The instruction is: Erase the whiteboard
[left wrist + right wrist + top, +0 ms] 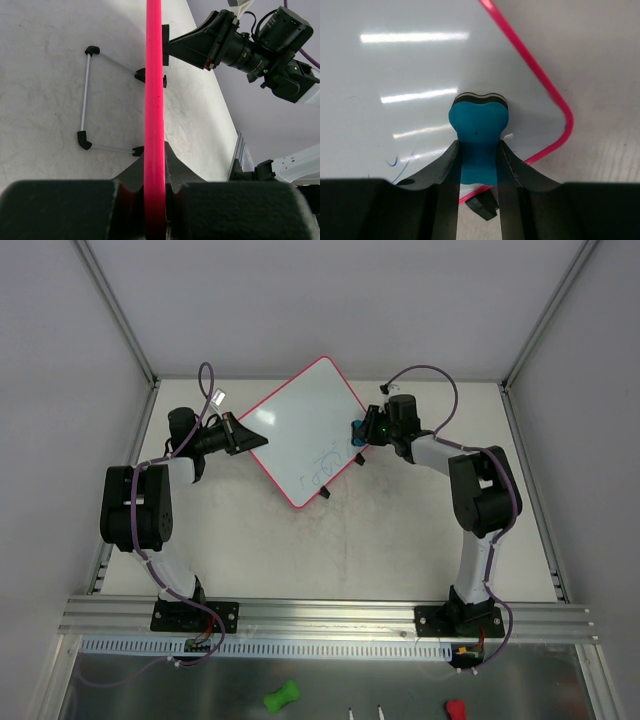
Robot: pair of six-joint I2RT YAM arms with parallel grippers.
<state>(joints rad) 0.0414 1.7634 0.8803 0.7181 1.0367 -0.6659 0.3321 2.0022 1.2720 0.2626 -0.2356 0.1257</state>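
Top external view: the whiteboard (300,430) sits cornerwise near the surface's (400,540) far edge. The left gripper (243,435) is clamped on its pink frame (154,100); the right gripper (362,432) pinches a blue eraser (478,130) against the board near its right corner. Faint blue scribbles (325,462) are illegible; the left wrist sees the board edge-on only.

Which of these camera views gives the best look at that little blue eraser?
The right wrist view: the eraser fills the centre, pinched in the right end effector at the whiteboard. The top view shows it only as a tiny blue speck at the board's edge; the left wrist view shows it only edge-on, as a dark slab.
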